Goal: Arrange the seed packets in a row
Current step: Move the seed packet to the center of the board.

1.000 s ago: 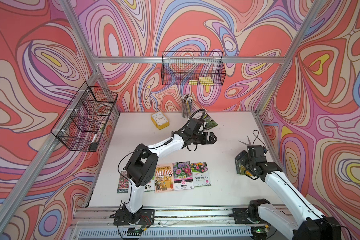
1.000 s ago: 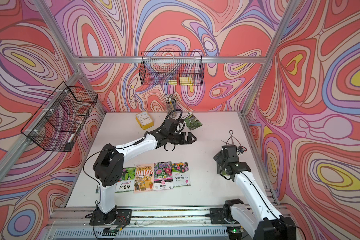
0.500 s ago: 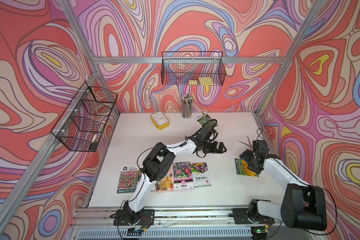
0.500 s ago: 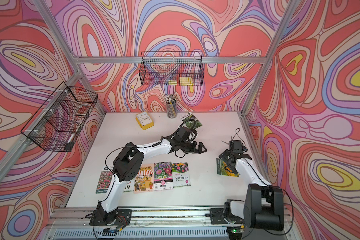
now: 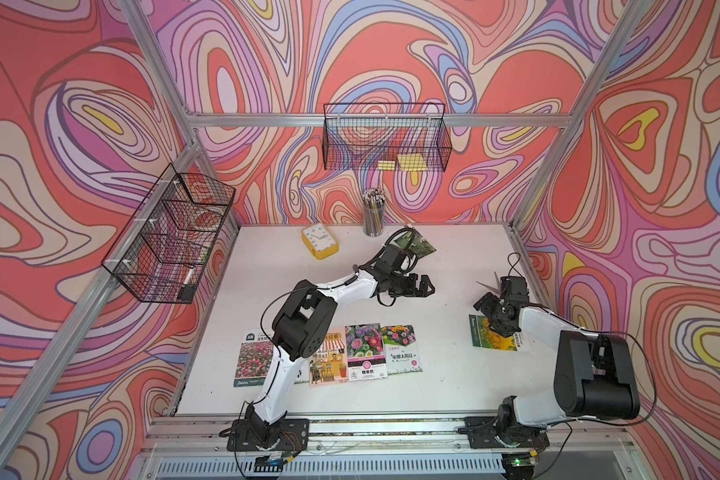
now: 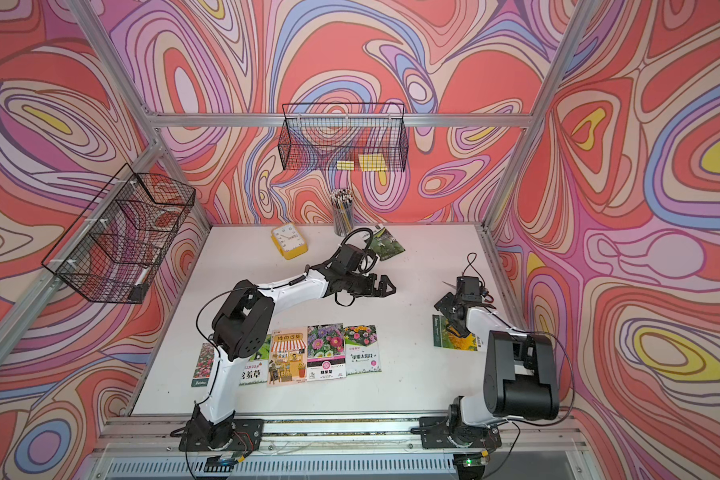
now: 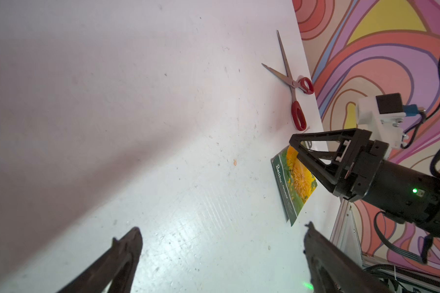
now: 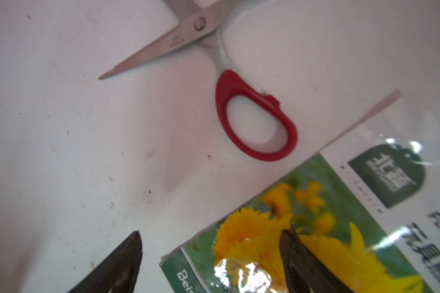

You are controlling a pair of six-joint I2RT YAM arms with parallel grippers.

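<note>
Several seed packets lie side by side near the table's front: a pink flower field [image 5: 253, 363], an orange shopfront [image 5: 328, 361], purple flowers [image 5: 364, 351] and mixed blooms [image 5: 400, 348]; my left arm hides part of that row. A sunflower packet [image 5: 489, 343] lies apart at the right. A green packet [image 5: 421, 245] lies at the back. My right gripper [image 8: 212, 232] is open low over the sunflower packet [image 8: 302, 228], one finger above it and the other above bare table. My left gripper [image 5: 427, 287] hangs open over the table's middle, holding nothing.
Red-handled scissors [image 8: 254, 114] lie open just behind the sunflower packet by the right wall. A yellow clock [image 5: 320, 242] and a pencil cup [image 5: 373, 212] stand at the back. Wire baskets hang on the back wall [image 5: 385, 143] and the left wall [image 5: 171, 237].
My left gripper has come down lower over the table's middle. The right arm has folded back, its gripper staying over the sunflower packet.
</note>
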